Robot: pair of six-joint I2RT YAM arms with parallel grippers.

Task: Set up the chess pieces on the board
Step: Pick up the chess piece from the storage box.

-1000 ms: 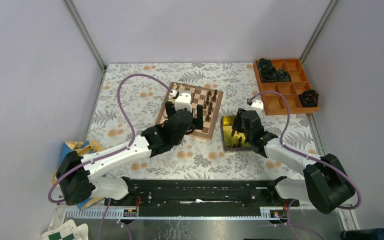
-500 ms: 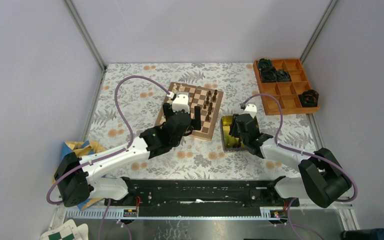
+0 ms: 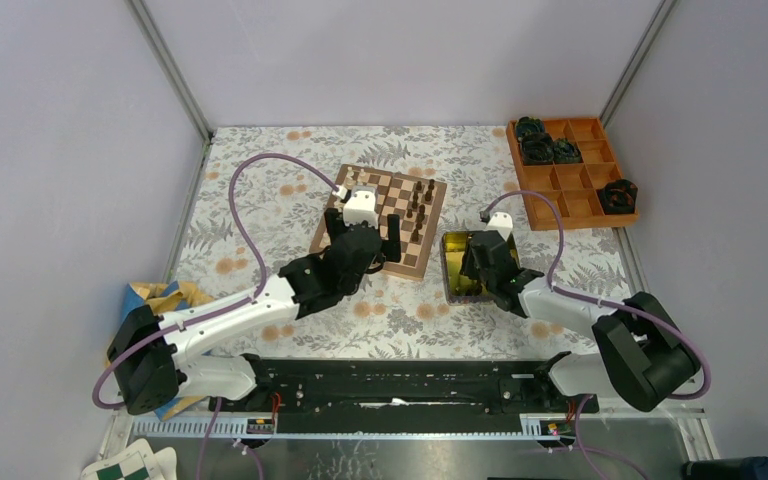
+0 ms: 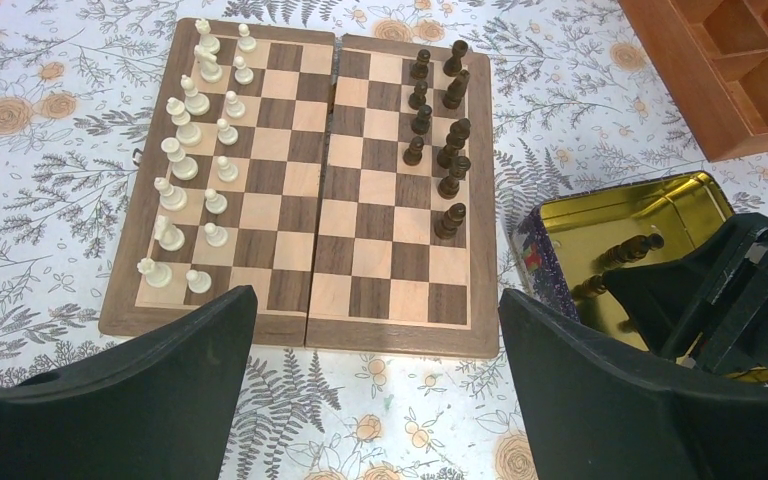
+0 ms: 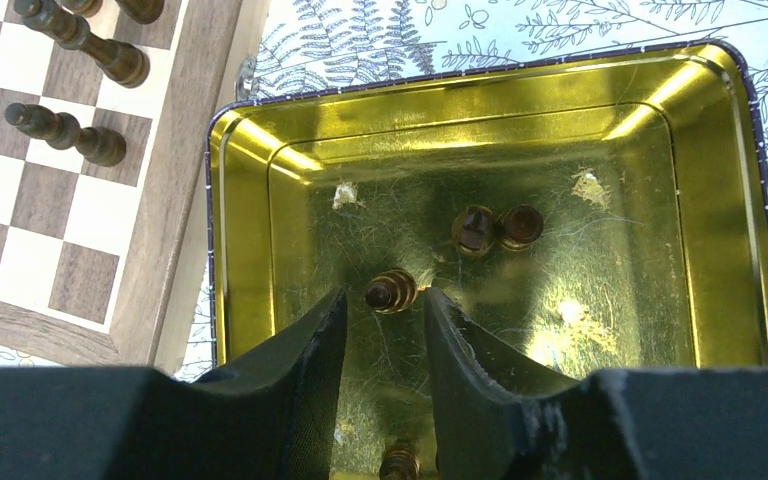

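Right wrist view: I had the right gripper [image 5: 382, 300] narrow astride a dark chessman [image 5: 391, 290] lower centre in the tin [image 5: 235, 200], ready to pick, grip uncertain; left gripper [image 4: 375, 300] hung wide below the board [image 4: 400, 340], keeping clear

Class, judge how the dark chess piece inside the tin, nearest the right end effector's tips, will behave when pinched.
The dark piece is small turned wood, so probably light and stiff. Its rounded body may slip or tip on the floor of the shiny tin.

The board [image 4: 360, 225] lies open and flat. Cream pieces [image 4: 175, 160] stand in two rows along its left, dark pieces [image 4: 450, 180] incompletely along its right, others inside the yellow tin [image 5: 240, 250].
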